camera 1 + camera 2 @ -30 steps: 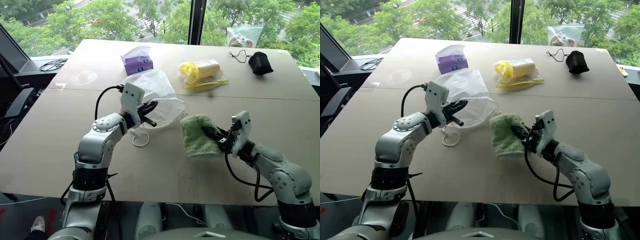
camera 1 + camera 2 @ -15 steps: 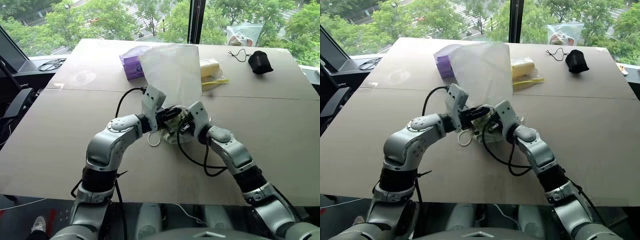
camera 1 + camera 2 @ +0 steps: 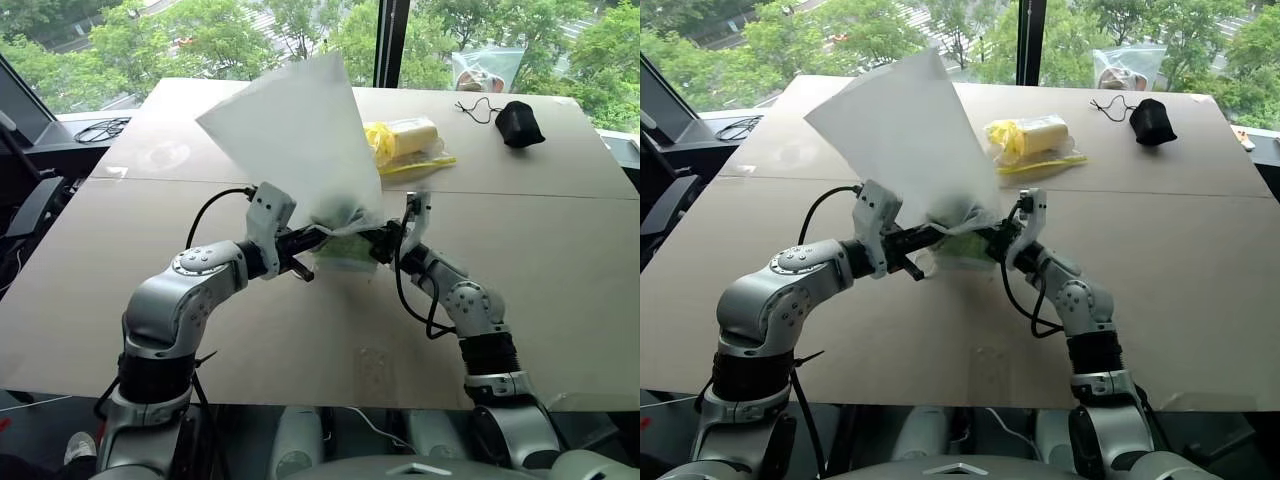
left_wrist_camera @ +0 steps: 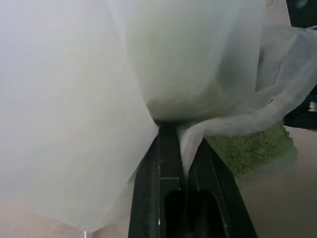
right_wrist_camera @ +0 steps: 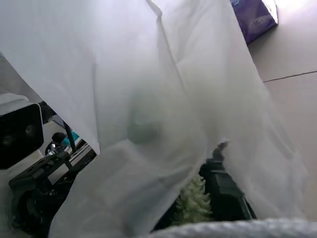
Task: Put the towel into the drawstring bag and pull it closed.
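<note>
- The left tool [image 3: 300, 243] was clamped shut on the gathered mouth of the drawstring bag [image 3: 300, 130], fabric pinched between its black fingers [image 4: 168, 163].
- The right tool [image 3: 385, 243] was closed on the towel [image 3: 345, 252], meeting the left tool at the bag's opening.
- A second before, the bag lay slack on the table [image 3: 560, 270] and the towel sat apart beside it in the right tool; now the bag stood lifted and billowed upward, with the towel pushed up to its mouth.
- From the wrist views the green cloth showed under the white fabric, so I judged it partly in, not fully; the cords were yet to be pulled.
- Farther back on the table lay a yellow item in clear plastic [image 3: 405, 142] and a small black pouch [image 3: 521, 125]; beyond, windows gave onto trees.
</note>
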Robot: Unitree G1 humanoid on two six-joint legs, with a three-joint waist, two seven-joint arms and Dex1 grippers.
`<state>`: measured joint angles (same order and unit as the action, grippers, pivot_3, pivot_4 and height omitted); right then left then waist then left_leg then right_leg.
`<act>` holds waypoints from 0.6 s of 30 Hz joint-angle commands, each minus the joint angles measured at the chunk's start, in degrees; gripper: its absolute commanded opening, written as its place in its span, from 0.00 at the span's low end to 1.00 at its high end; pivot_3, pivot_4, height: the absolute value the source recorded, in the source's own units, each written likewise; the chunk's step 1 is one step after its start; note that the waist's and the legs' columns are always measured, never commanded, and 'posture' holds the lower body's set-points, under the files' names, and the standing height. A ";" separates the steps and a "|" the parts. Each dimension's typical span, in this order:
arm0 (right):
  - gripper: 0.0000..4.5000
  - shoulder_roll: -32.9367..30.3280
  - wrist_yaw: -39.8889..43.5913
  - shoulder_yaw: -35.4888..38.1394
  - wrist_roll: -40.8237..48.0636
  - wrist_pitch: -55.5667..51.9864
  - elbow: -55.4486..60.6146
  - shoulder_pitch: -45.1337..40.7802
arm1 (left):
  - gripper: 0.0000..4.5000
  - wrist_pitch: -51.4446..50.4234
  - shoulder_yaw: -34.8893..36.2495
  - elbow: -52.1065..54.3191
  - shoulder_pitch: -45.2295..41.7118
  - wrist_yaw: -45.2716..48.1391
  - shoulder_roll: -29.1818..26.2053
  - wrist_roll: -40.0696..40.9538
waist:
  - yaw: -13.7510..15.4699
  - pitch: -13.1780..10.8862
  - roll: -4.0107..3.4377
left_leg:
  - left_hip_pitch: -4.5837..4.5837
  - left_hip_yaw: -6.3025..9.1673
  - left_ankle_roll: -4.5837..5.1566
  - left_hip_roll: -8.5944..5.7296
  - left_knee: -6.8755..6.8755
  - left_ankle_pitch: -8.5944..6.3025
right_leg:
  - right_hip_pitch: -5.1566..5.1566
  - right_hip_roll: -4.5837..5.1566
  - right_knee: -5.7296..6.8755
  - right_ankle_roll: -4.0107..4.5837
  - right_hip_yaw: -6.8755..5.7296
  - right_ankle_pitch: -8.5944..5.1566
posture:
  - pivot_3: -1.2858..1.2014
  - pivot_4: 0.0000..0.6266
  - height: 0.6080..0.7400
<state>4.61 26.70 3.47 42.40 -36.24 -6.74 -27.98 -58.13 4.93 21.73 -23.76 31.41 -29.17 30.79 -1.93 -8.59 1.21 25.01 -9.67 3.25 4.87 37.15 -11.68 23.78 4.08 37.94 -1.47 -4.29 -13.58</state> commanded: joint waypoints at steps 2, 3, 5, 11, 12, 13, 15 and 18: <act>0.01 3.55 -5.20 6.34 5.58 -0.20 -0.35 -5.01 | 0.00 -4.11 2.14 1.39 -1.97 0.18 -0.31 4.30 | -0.19 -0.02 -0.03 | 0.00 0.00 0.00 0.00 0.00 0.00 | 0.00 0.00 0.00 -0.01 0.00 0.00 | 0.52 0.24 1.00; 0.01 3.85 -5.15 6.87 6.42 -0.84 -0.42 -5.38 | 0.00 -4.12 2.14 1.23 -2.54 0.19 -0.37 4.53 | -0.25 -0.02 -0.03 | 0.00 0.00 0.00 0.00 0.00 0.01 | 0.00 -0.01 0.01 -0.01 0.00 0.01 | 0.52 0.24 1.00; 0.01 4.10 -4.95 7.35 7.54 -2.11 -0.27 -5.71 | 0.00 -4.38 2.74 -0.06 -3.87 0.02 -0.43 4.97 | -0.22 -0.02 -0.03 | 0.00 0.00 0.00 -0.01 -0.01 0.01 | 0.00 -0.01 0.00 -0.01 -0.01 0.01 | 0.52 0.24 1.00; 0.01 4.71 -7.82 8.66 9.18 -3.11 0.11 -6.56 | 0.00 -5.14 4.07 -5.30 -9.03 -0.25 -0.23 5.93 | -0.29 -0.03 -0.05 | 0.02 0.01 0.00 -0.03 -0.02 0.01 | 0.00 -0.01 0.00 -0.01 -0.02 0.01 | 0.52 0.24 1.00; 0.01 5.25 -8.91 9.33 10.05 -3.23 -0.09 -6.89 | 0.00 -6.17 3.95 -4.99 -8.82 -0.77 0.44 6.58 | -0.30 -0.03 -0.05 | 0.02 0.01 0.00 -0.03 -0.03 0.01 | 0.01 -0.01 -0.01 -0.01 -0.02 0.01 | 0.52 0.24 1.00; 0.01 6.25 -10.52 10.40 11.35 -3.15 -0.43 -7.37 | 0.00 -7.58 3.66 -4.29 -8.23 -1.23 1.08 7.42 | -0.31 -0.03 -0.05 | 0.02 0.01 0.00 -0.03 -0.03 0.01 | 0.01 -0.01 -0.01 -0.01 -0.02 0.01 | 0.52 0.24 1.00; 0.01 8.47 -14.62 12.31 13.58 -2.31 -1.73 -8.79 | 0.00 -11.61 2.22 -1.42 -6.13 -1.66 2.66 10.12 | -0.34 -0.03 -0.05 | 0.02 0.01 0.04 -0.03 -0.06 0.04 | 0.00 0.00 -0.02 -0.01 -0.01 0.01 | 0.52 0.24 1.00; 0.01 10.85 -17.64 12.75 16.15 -0.92 -3.06 -10.28 | 0.00 -16.09 0.36 2.04 -4.02 -2.07 5.09 13.75 | -0.35 -0.05 -0.06 | 0.03 0.01 0.07 -0.04 -0.07 0.06 | 0.00 0.01 -0.03 -0.02 0.00 0.01 | 0.52 0.24 1.00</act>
<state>8.19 10.29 15.01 55.66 -39.25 -10.90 -33.04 -72.13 6.14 20.08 -27.72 29.44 -24.56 41.74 -2.28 -8.63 1.16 25.05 -9.66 3.33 4.83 37.08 -11.62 23.79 4.09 37.91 -1.49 -4.29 -13.57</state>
